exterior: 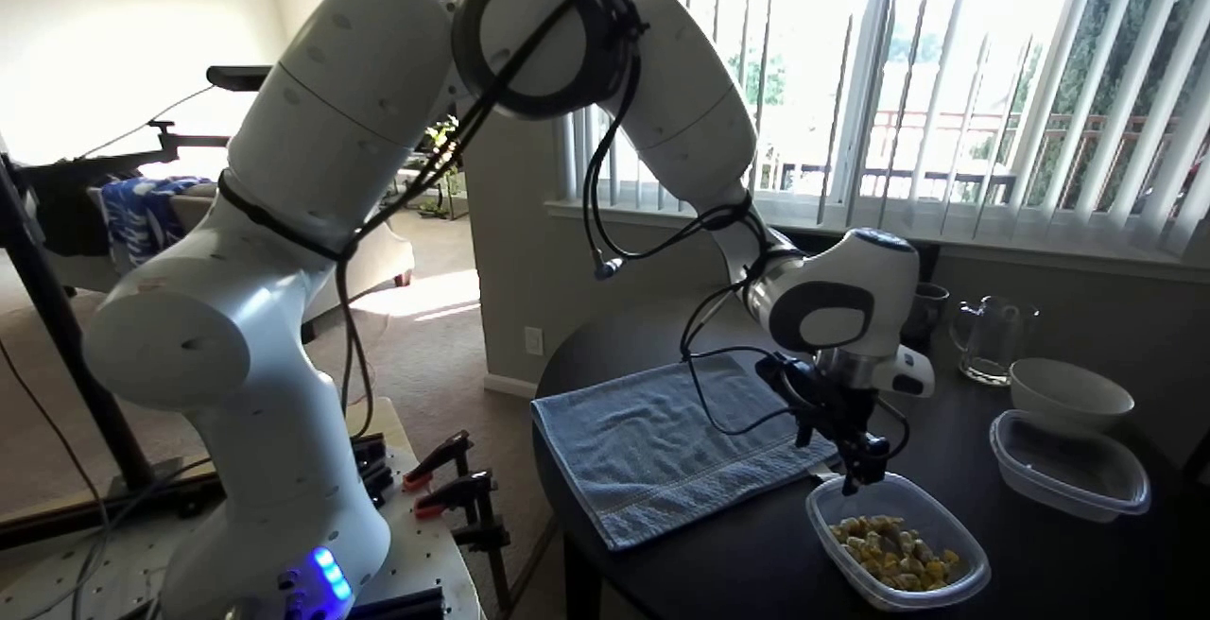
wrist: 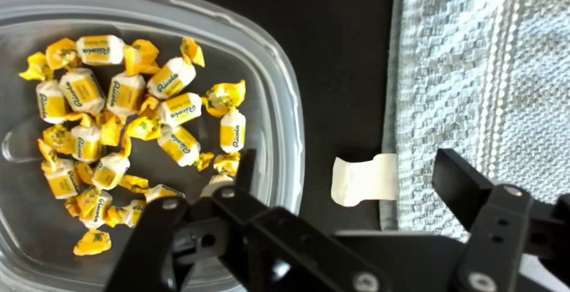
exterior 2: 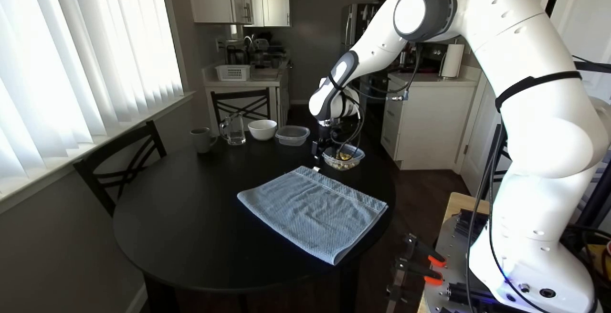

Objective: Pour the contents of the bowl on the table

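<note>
Bowl sits upright on the table, cradling its candies; the empty gripper hangs spread above one edge, probably to pinch and tip it.

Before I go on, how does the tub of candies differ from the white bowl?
The candy tub is translucent plastic; the white bowl looks opaque. The candy tub is rounded-rectangular, the white bowl round. The candy tub sits by the pincer; the white bowl stands away from it, next to the clear glass mug. Both are upright and open-topped.
</note>
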